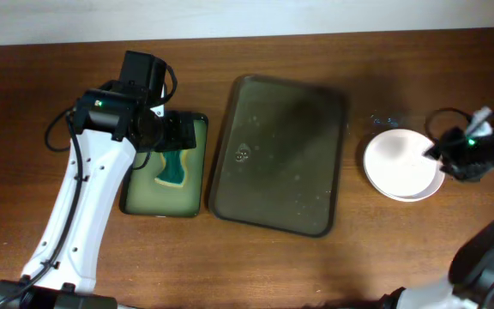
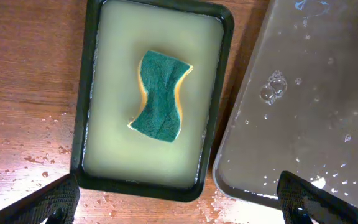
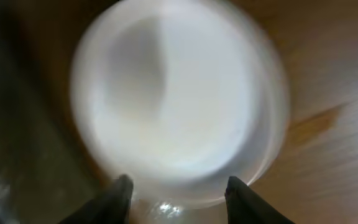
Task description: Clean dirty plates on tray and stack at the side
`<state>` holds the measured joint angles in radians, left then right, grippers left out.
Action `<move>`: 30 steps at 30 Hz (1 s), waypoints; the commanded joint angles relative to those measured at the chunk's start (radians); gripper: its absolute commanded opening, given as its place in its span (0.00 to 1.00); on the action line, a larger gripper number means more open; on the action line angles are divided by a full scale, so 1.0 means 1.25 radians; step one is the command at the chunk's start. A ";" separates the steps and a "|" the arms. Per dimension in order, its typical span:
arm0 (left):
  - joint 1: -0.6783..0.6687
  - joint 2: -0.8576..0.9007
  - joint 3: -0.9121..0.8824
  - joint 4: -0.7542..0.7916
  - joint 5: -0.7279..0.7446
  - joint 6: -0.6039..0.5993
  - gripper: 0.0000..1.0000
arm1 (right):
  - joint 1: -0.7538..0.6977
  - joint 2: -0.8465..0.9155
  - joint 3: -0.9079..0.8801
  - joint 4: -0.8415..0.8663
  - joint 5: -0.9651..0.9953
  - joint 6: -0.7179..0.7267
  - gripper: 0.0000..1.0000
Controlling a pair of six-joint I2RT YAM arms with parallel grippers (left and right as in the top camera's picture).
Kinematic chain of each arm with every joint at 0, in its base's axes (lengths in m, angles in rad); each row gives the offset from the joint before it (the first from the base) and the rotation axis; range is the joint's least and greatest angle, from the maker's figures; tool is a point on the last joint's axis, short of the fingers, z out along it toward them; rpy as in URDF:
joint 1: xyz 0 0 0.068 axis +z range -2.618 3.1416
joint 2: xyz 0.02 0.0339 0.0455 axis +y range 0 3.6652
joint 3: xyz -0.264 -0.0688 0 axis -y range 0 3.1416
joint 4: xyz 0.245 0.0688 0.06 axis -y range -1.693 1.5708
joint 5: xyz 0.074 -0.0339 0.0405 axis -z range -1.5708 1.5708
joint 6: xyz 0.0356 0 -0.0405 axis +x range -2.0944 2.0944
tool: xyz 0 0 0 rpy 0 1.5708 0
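The large dark brown tray (image 1: 280, 154) lies mid-table, wet and with no plates on it; its edge shows in the left wrist view (image 2: 309, 99). White plates (image 1: 401, 163) sit stacked on the table right of the tray; they fill the blurred right wrist view (image 3: 179, 99). My right gripper (image 1: 442, 160) is open at the stack's right rim, fingers (image 3: 179, 196) apart just before the near rim, holding nothing. My left gripper (image 1: 171, 130) is open and empty above the pale-green tray; its fingers (image 2: 179, 202) are spread wide.
A smaller black-rimmed pale-green tray (image 1: 135, 193) of liquid left of the brown tray holds a green-and-yellow sponge (image 1: 174, 167), also seen in the left wrist view (image 2: 160, 96). Water drops lie on the wood around it.
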<state>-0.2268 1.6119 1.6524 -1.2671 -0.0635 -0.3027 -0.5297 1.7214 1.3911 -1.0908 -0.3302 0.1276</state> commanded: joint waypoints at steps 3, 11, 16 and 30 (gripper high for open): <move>0.002 -0.006 -0.003 0.001 -0.009 0.004 1.00 | 0.374 -0.120 -0.013 -0.145 0.045 -0.039 0.34; 0.002 -0.006 -0.003 0.001 -0.009 0.004 1.00 | 0.554 -0.115 -0.474 0.323 0.134 0.097 0.24; 0.002 -0.006 -0.003 0.001 -0.009 0.004 1.00 | 0.553 -0.174 -0.402 0.210 0.139 0.036 0.31; 0.002 -0.006 -0.003 0.001 -0.009 0.004 1.00 | 0.553 -0.047 -0.419 0.308 0.206 -0.015 0.04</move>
<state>-0.2268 1.6119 1.6512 -1.2671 -0.0669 -0.3027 0.1539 1.6489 0.8696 -0.7124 -0.1360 0.2276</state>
